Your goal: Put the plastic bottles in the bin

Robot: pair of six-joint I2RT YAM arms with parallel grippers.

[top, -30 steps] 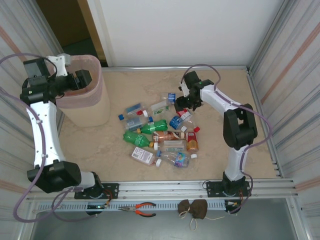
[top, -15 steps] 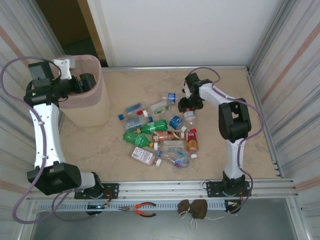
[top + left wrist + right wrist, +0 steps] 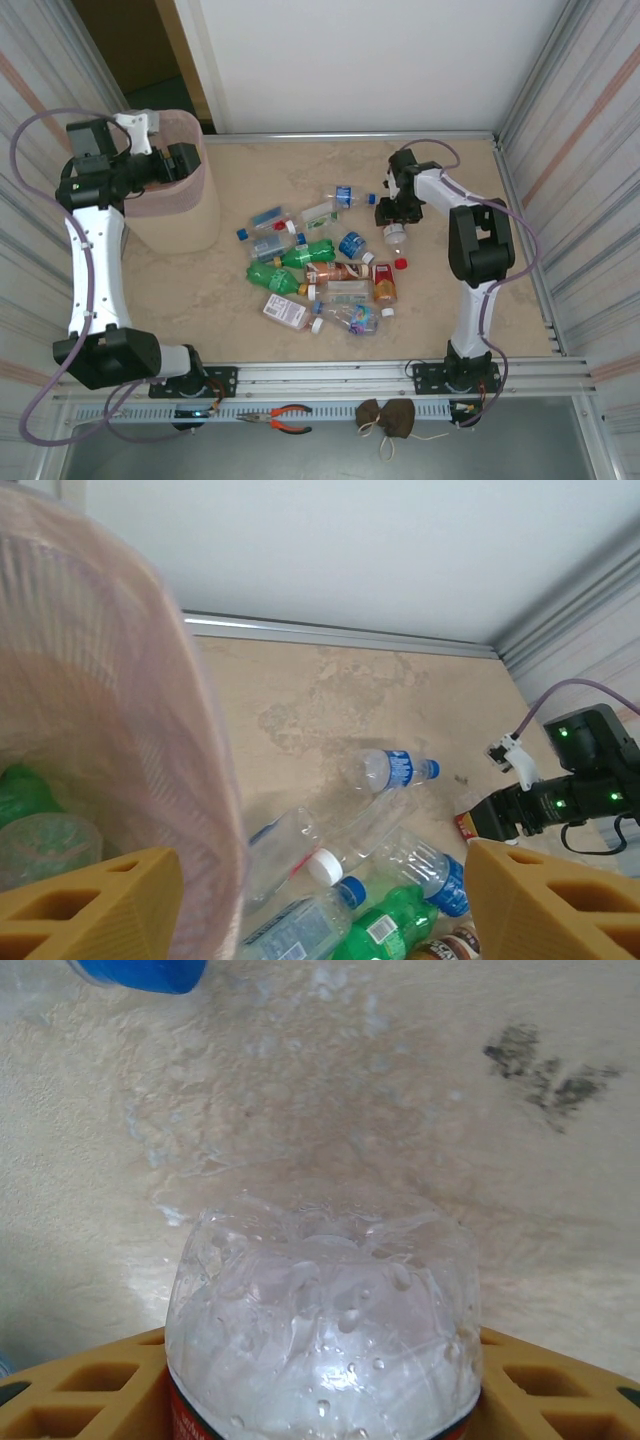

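A: Left claw [image 3: 183,160]?
B: Spread wide, holding nothing; up over the pale pink bin [image 3: 185,220], upper left of the overhead frame; green bottle [image 3: 15,792] inside, lower left of the left wrist view.
A: Right claw [image 3: 394,218]?
B: Closed onto a clear bottle [image 3: 320,1310], fingers [image 3: 90,1380] against both sides; right of centre overhead; red label at the bottom edge of the right wrist view.
A: Other plastic bottles [image 3: 320,270]?
B: Heaped mid-frame on the worktop [image 3: 250,330], apart from the bin.
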